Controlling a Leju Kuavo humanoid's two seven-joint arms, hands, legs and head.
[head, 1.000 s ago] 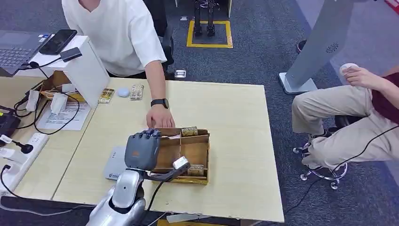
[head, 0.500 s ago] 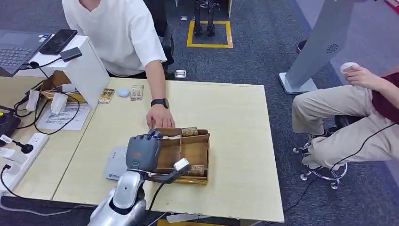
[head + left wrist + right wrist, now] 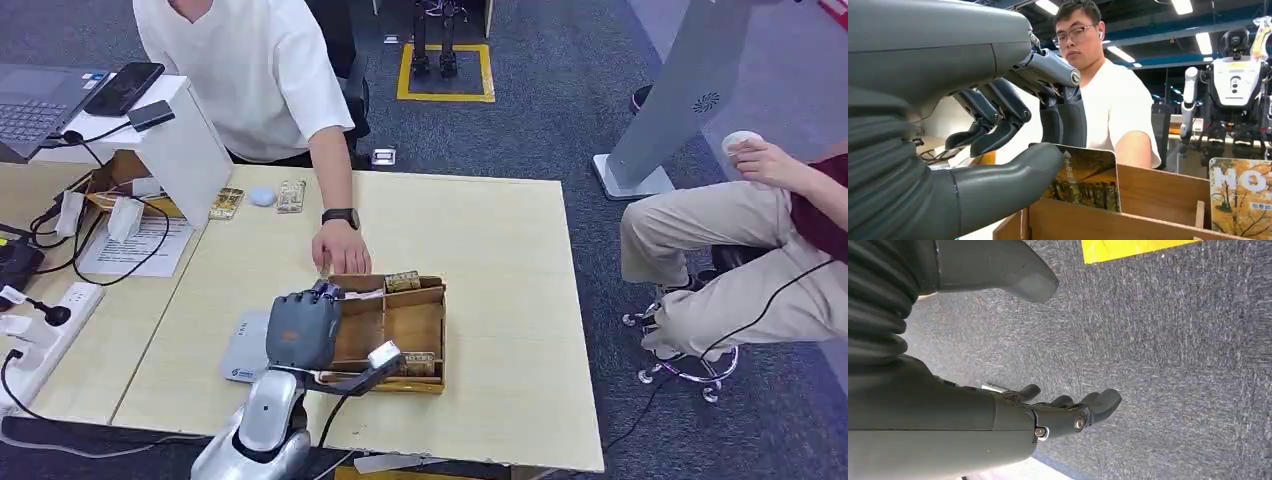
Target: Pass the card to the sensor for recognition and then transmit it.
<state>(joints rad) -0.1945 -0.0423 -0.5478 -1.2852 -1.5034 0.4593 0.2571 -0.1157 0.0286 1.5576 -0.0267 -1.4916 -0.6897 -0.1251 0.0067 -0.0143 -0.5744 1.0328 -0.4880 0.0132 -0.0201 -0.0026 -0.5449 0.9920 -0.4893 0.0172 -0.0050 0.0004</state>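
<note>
My left hand (image 3: 300, 330) hangs over the left compartment of the brown cardboard box (image 3: 425, 322) on the table. In the left wrist view a card (image 3: 1088, 180) with an autumn-tree print stands in the box between my thumb (image 3: 1018, 167) and my dark fingers (image 3: 998, 112). The thumb tip touches its near face and the fingers are still spread above it. Another card (image 3: 1240, 195) stands in a neighbouring compartment. The flat white card sensor (image 3: 243, 350) lies on the table just left of the box. My right hand (image 3: 1068, 412) hangs over grey carpet, fingers loose, holding nothing.
A person in a white shirt rests a hand (image 3: 340, 250) at the box's far edge. More cards (image 3: 291, 195) lie at the table's back. A white stand (image 3: 175, 140), cables and a power strip (image 3: 40, 330) crowd the left side. Another person (image 3: 740, 230) sits to the right.
My left hand has sunk a little lower and nearer over the box's left compartment. The person's hand and the box stayed in place.
</note>
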